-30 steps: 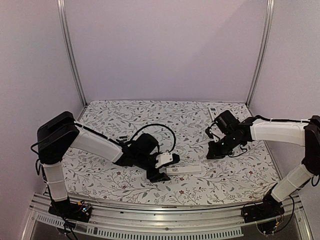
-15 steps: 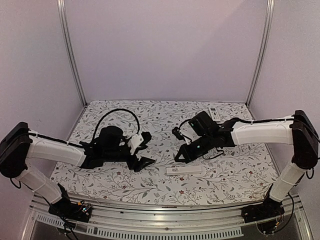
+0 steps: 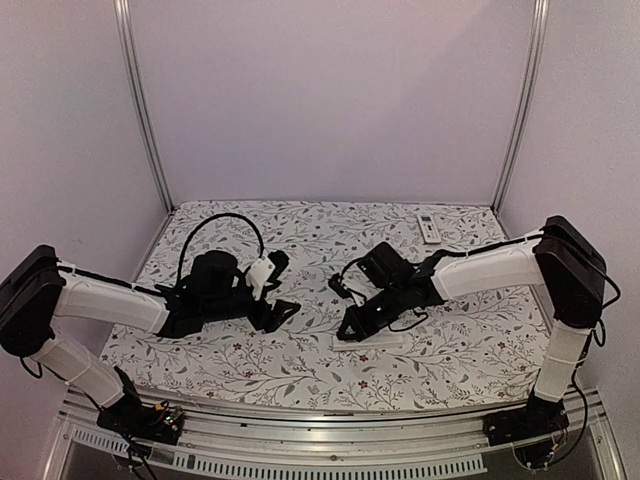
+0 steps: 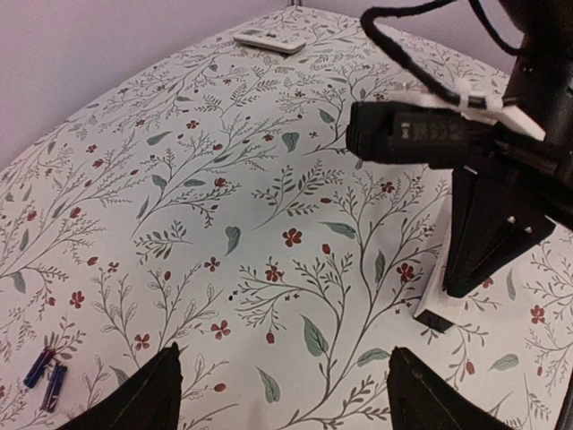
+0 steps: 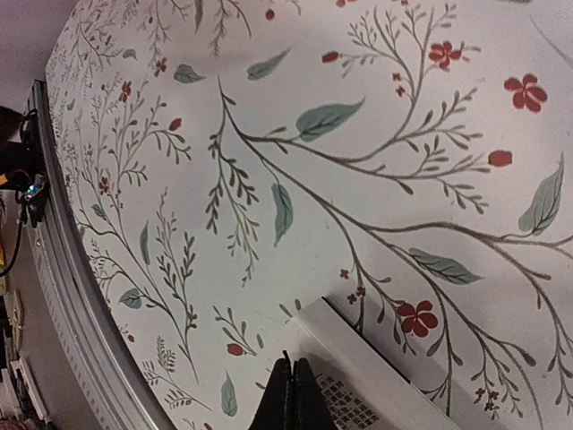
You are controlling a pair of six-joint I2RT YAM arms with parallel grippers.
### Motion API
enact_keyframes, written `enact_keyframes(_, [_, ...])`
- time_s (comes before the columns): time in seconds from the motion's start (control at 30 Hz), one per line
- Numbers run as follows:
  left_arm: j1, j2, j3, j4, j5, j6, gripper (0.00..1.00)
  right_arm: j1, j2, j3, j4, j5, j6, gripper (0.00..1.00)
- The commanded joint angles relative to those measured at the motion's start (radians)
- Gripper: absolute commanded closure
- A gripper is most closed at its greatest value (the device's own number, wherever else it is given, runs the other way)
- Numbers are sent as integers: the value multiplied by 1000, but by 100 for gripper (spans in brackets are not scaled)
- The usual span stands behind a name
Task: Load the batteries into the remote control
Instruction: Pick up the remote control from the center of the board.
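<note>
Right gripper point(image 3: 347, 330), fingers pressed together, rests on the slim white plastic remote's point(image 3: 386, 340) end; left gripper point(image 3: 282, 288), spread wide, hovers left of it.

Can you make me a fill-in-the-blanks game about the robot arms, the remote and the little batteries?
1. The left gripper has its jaws ___.
2. The right gripper is ___, pointing down at the near remote.
3. ___ batteries lie side by side on the flowery cloth.
Missing words: open; shut; two.
</note>
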Motion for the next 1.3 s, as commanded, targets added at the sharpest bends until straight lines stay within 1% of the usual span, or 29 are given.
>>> enact_keyframes(0.0, [15, -9, -6, 7, -14, -4, 21, 4, 65, -59, -19, 18, 8, 100])
enact_keyframes(0.13, [15, -3, -7, 12, -8, -7, 21, 0, 39, -29, -68, 46, -14, 100])
enact_keyframes(0.23, [15, 0, -1, 12, -3, -8, 21, 0, 13, 54, -126, 41, -41, 100])
enact_keyframes(0.3, [16, -3, 2, 9, -6, -10, 21, 1, -13, 110, -165, 31, -92, 100])
enact_keyframes(0.33, [18, -10, 1, 9, -7, -10, 21, 1, -27, 127, -172, 28, -115, 94])
enact_keyframes(0.37, [19, -18, 0, 10, -8, -11, 21, 2, -50, 136, -175, 35, -150, 85])
enact_keyframes(0.4, [19, -26, -3, 12, -8, -12, 21, 3, -83, 126, -171, 56, -179, 71])
enact_keyframes(0.47, [23, -44, -9, 18, -14, -11, 20, 4, -127, 83, -155, 71, -289, 43])
enact_keyframes(0.5, [25, -52, -11, 20, -22, -10, 20, 6, -140, 62, -151, 82, -351, 36])
enact_keyframes(0.53, [27, -59, -14, 23, -32, -11, 20, 9, -155, 45, -150, 92, -435, 31])
enact_keyframes(0.57, [30, -66, -18, 26, -47, -13, 19, 15, -156, 35, -152, 109, -483, 28])
enact_keyframes(0.63, [39, -77, -25, 35, -62, -17, 18, 42, -124, 41, -180, 150, -588, 27])
enact_keyframes(0.7, [47, -85, -27, 37, -70, -22, 17, 86, -71, 73, -246, 214, -736, 27])
enact_keyframes(0.77, [52, -88, -25, 28, -72, -22, 17, 121, -15, 88, -278, 273, -827, 27])
enact_keyframes(0.83, [54, -90, -23, 18, -84, -22, 17, 133, 11, 85, -280, 282, -877, 26])
enact_keyframes(0.93, [55, -91, -29, 21, -98, -22, 17, 140, 32, 95, -260, 307, -902, 24])
enact_keyframes(1.07, [54, -77, -20, 17, -82, -23, 17, 142, 79, 145, -254, 365, -864, 19])
enact_keyframes(1.27, [56, -69, -17, 8, -82, -22, 17, 142, 100, 140, -261, 351, -871, 20])
